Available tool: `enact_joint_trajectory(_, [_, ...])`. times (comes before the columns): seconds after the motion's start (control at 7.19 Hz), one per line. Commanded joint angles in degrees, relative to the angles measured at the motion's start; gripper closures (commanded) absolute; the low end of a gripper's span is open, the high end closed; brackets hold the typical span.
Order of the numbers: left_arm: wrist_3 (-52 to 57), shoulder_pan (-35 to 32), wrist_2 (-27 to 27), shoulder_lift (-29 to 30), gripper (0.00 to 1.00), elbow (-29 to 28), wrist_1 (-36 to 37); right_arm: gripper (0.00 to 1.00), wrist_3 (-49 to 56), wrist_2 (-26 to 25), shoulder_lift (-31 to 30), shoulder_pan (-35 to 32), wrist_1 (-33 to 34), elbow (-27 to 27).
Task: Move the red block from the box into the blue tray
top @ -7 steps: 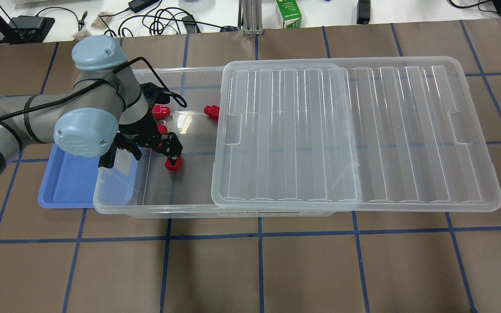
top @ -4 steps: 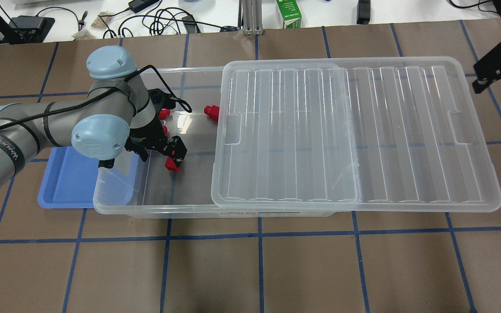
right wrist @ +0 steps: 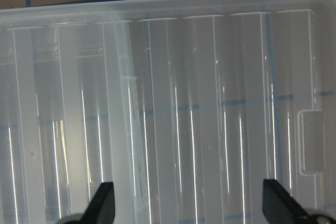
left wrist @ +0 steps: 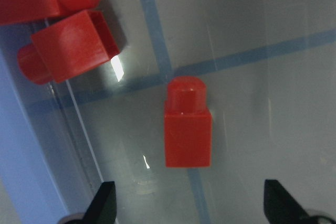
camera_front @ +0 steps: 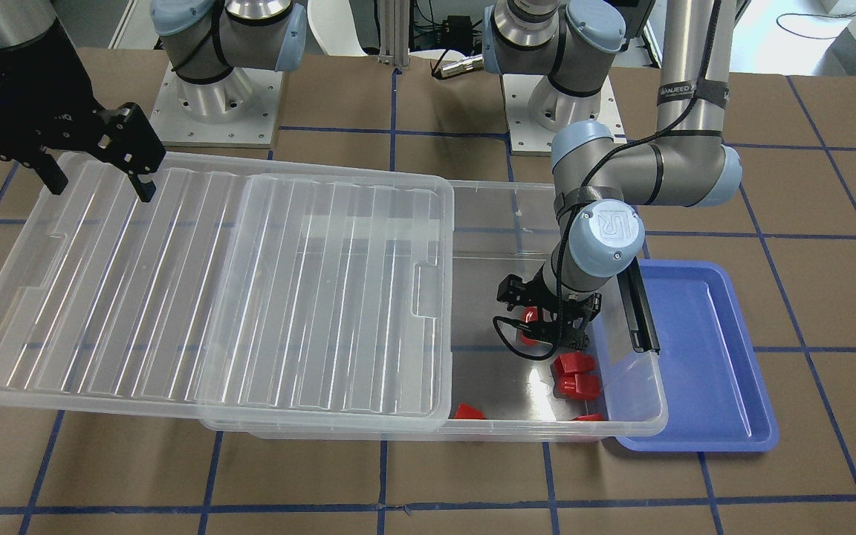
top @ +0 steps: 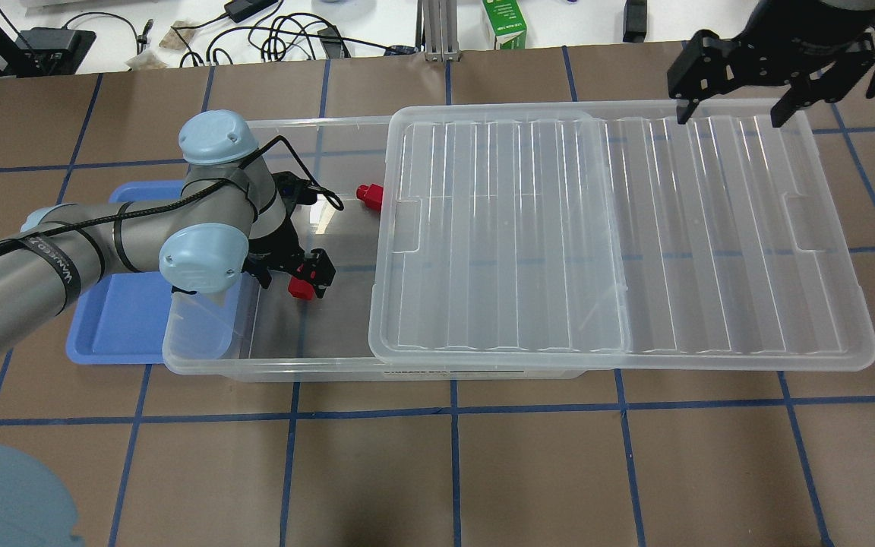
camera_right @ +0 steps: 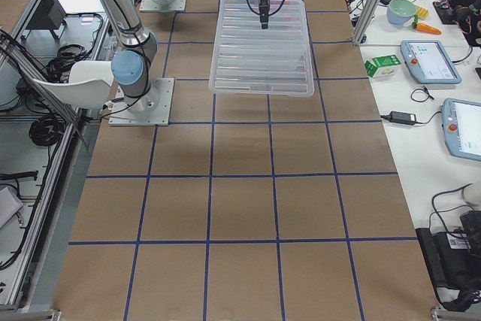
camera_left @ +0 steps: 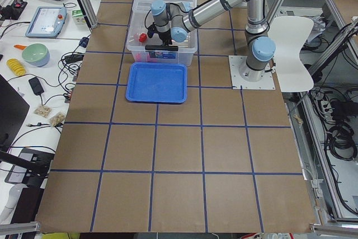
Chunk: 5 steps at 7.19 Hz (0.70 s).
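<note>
My left gripper [top: 297,277] is open, down inside the open end of the clear box [top: 270,363]. In the left wrist view a red block [left wrist: 188,129] lies on the box floor just ahead of the wide-apart fingertips [left wrist: 105,203], untouched; it also shows in the overhead view [top: 301,288]. Two more red blocks [left wrist: 68,45] lie by the box wall, and another [top: 368,196] at the lid's edge. The blue tray [top: 122,319] sits against the box's end, partly under my left arm. My right gripper [top: 730,106] is open and empty above the far edge of the lid [right wrist: 173,119].
The ribbed clear lid [top: 620,235] is slid aside, covering about half of the box and overhanging to its right. A black latch bar [camera_front: 640,308] stands at the box's end by the tray. Cables and a green carton [top: 504,23] lie beyond the table's far edge.
My left arm moved down, bringing the open gripper over the red block. My right gripper came in from the right edge to above the lid's far edge.
</note>
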<state>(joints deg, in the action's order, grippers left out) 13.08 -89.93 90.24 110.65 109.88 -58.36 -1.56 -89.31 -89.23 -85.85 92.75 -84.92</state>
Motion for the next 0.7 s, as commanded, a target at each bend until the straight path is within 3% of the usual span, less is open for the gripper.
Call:
enact_joint_trajectory(0.0, [0.0,-0.1,-0.1,1.9,0.17,0.1,2.6,0.0,-1.8,0.4,3.1,-2.2,-1.3,3.2])
enact_joint_trajectory(0.14, [-0.3,-0.1,-0.2,2.2,0.5,0.1,2.6,0.0,-1.9,0.8,3.0,-2.3,-1.3,2.7])
enact_joint_trajectory(0.28, [-0.2,-0.1,-0.2,2.2,0.9,0.1,2.6,0.0,-1.8,0.4,2.5,-2.6,-1.4,1.9])
enact_joint_trajectory(0.42, [0.0,-0.1,-0.1,2.2,1.0,-0.2,2.7,0.0,-1.6,0.0,2.1,-3.7,-1.3,1.2])
enact_joint_trajectory(0.56, [0.1,-0.1,0.4,2.1,1.0,-0.4,2.6,0.0,-1.7,0.0,2.2,-3.8,-0.8,1.1])
